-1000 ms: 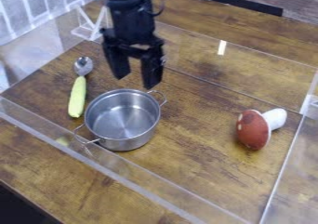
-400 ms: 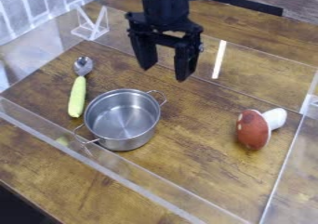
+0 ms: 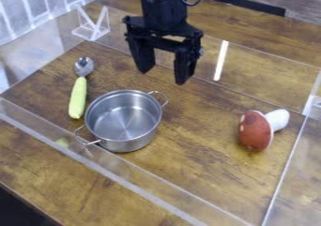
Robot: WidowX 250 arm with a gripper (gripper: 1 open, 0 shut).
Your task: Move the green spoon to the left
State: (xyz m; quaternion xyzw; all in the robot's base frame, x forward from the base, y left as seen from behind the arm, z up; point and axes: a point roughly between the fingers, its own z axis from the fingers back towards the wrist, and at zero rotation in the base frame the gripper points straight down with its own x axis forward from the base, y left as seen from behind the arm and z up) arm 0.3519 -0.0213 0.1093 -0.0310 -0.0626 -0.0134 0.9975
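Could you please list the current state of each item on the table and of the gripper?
Spoon: lying flat left of the pot, not held.
Pot: upright, nothing visible inside.
Mushroom: on its side, at right.
Gripper: open, fingers pointing down, holding nothing.

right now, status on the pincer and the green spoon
Pincer open, empty, hanging above the table. Green spoon flat on the table left of the pot, untouched. Mushroom toy far right, not in the way.

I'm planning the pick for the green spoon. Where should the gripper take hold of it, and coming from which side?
Grip the green spoon mid-handle, from straight above, jaws across its width. The thick handle lies flat, bowl toward the far edge; the pot sits close on its right.
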